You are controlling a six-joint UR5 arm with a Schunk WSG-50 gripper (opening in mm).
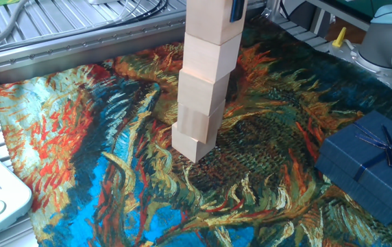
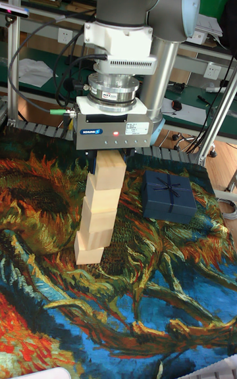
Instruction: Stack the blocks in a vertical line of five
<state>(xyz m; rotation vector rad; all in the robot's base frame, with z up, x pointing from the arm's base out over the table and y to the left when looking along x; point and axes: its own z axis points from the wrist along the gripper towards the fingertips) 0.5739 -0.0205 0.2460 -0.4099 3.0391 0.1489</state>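
I see the gripper (image 2: 112,157) directly above the stack of blocks (image 2: 97,216), its jaws gripping the top block (image 2: 111,163). The 5-high column leans slightly, so I'd release straight up.

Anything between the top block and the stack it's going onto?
Nothing visible. The top block, between the gripper's fingers, already sits on the stack. The gift box stands apart to the side.
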